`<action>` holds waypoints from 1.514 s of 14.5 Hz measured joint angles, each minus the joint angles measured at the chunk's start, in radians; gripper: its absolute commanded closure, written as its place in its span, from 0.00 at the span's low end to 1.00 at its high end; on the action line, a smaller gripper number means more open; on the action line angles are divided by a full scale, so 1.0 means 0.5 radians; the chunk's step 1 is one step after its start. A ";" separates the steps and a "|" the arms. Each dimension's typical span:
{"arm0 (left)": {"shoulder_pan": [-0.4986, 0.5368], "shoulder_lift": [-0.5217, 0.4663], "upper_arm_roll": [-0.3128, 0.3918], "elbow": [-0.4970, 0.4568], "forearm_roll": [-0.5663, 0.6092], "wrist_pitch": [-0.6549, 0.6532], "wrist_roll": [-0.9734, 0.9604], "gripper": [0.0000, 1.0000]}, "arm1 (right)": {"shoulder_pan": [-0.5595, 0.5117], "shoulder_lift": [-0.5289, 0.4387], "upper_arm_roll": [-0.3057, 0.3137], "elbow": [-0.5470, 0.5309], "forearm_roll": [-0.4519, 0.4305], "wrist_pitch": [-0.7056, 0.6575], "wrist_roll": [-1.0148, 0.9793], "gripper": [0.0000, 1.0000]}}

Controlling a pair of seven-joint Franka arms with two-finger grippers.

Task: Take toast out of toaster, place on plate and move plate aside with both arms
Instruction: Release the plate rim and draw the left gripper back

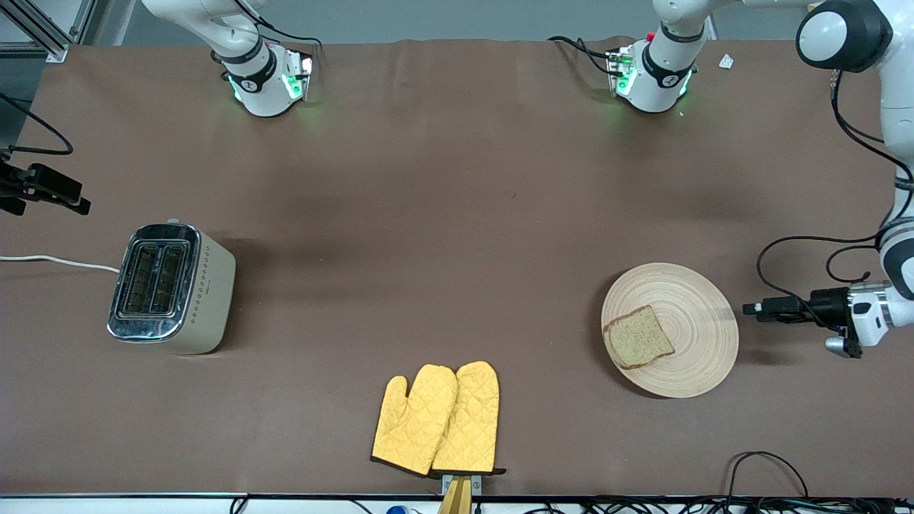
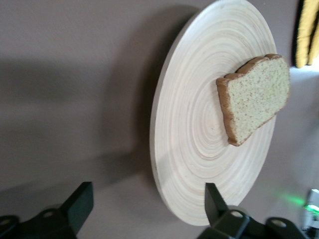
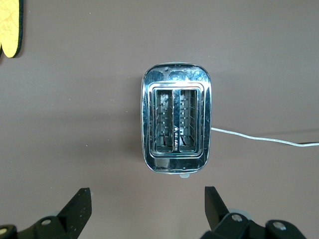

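The toast (image 1: 638, 337) lies flat on the round beige plate (image 1: 685, 335), on the half toward the right arm's end. The plate rests on the table at the left arm's end. My left gripper (image 1: 751, 309) hangs low beside the plate's rim, pointing at it. In the left wrist view it (image 2: 148, 204) is open and empty, the plate's rim (image 2: 194, 149) lies between its fingers, and the toast (image 2: 256, 97) lies farther in. My right gripper (image 1: 50, 187) is at the right arm's end of the table, near the toaster. It (image 3: 148, 204) is open and empty.
A silver toaster (image 1: 168, 285) with two empty slots (image 3: 176, 122) stands at the right arm's end, its white cord (image 1: 57, 262) running off the table. Two yellow oven mitts (image 1: 439, 417) lie at the table edge nearest the front camera.
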 measured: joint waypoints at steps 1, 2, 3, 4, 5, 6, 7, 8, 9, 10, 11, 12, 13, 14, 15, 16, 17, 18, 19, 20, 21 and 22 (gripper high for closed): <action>-0.008 -0.014 -0.007 0.042 0.064 0.000 -0.003 0.00 | 0.000 0.000 0.000 0.000 0.000 0.000 0.000 0.00; -0.020 -0.028 -0.014 0.080 0.114 -0.001 -0.003 0.00 | 0.000 0.000 0.000 0.000 0.000 -0.001 0.000 0.00; -0.035 -0.043 -0.015 0.112 0.149 -0.001 -0.003 0.00 | 0.000 0.000 0.000 0.000 0.000 -0.001 0.000 0.00; -0.052 -0.062 -0.016 0.134 0.165 -0.003 -0.005 0.00 | 0.000 0.000 0.000 0.000 0.000 -0.001 0.000 0.00; -0.068 -0.084 -0.016 0.143 0.173 -0.005 -0.008 0.00 | 0.000 0.000 0.000 0.000 0.000 -0.001 0.000 0.00; -0.083 -0.106 -0.016 0.149 0.178 -0.006 -0.013 0.00 | 0.000 0.000 0.000 0.000 0.000 -0.001 0.000 0.00; -0.093 -0.133 -0.016 0.153 0.181 -0.006 -0.020 0.00 | 0.000 0.000 0.000 0.000 0.000 -0.001 0.000 0.00; -0.102 -0.160 -0.016 0.157 0.195 -0.007 -0.039 0.00 | 0.000 0.000 0.000 0.000 0.000 -0.001 0.000 0.00; -0.110 -0.193 -0.017 0.163 0.238 -0.008 -0.081 0.00 | 0.000 0.000 0.000 0.000 0.000 -0.001 0.000 0.00; -0.121 -0.236 -0.018 0.170 0.291 -0.009 -0.135 0.00 | 0.000 0.000 0.000 0.000 0.000 -0.002 0.000 0.00; -0.142 -0.289 -0.020 0.177 0.339 -0.018 -0.199 0.00 | 0.000 0.000 0.000 0.000 0.000 -0.002 0.000 0.00; -0.174 -0.352 -0.021 0.182 0.381 -0.053 -0.282 0.00 | 0.000 0.000 0.000 0.000 0.000 -0.002 0.000 0.00; -0.216 -0.423 -0.022 0.184 0.417 -0.112 -0.391 0.00 | 0.000 0.000 0.000 0.000 0.000 -0.002 0.000 0.00; -0.266 -0.493 -0.022 0.185 0.441 -0.168 -0.513 0.00 | 0.000 0.000 0.000 0.000 0.000 -0.002 0.000 0.00; -0.324 -0.560 -0.023 0.185 0.466 -0.206 -0.635 0.00 | 0.000 0.000 0.000 0.000 0.000 -0.002 0.000 0.00; -0.385 -0.621 -0.024 0.185 0.515 -0.230 -0.741 0.00 | 0.000 0.000 0.000 0.000 0.000 -0.002 0.000 0.00; -0.446 -0.671 -0.024 0.185 0.587 -0.248 -0.837 0.00 | 0.000 0.000 0.000 0.000 0.000 -0.002 0.000 0.00; -0.507 -0.714 -0.024 0.184 0.656 -0.256 -0.939 0.00 | 0.000 0.000 0.000 0.000 0.000 -0.003 0.000 0.00; -0.566 -0.754 -0.024 0.184 0.705 -0.260 -1.046 0.00 | 0.000 0.000 0.000 0.000 0.000 -0.003 0.000 0.00; -0.622 -0.791 -0.023 0.183 0.729 -0.270 -1.150 0.00 | 0.000 0.000 0.000 0.000 0.000 -0.003 0.000 0.00; -0.680 -0.829 -0.021 0.180 0.747 -0.293 -1.240 0.00 | 0.000 0.000 0.000 0.000 0.000 -0.003 0.000 0.00; -0.741 -0.871 -0.018 0.171 0.790 -0.321 -1.321 0.00 | 0.000 0.000 0.000 0.000 0.000 -0.005 0.000 0.00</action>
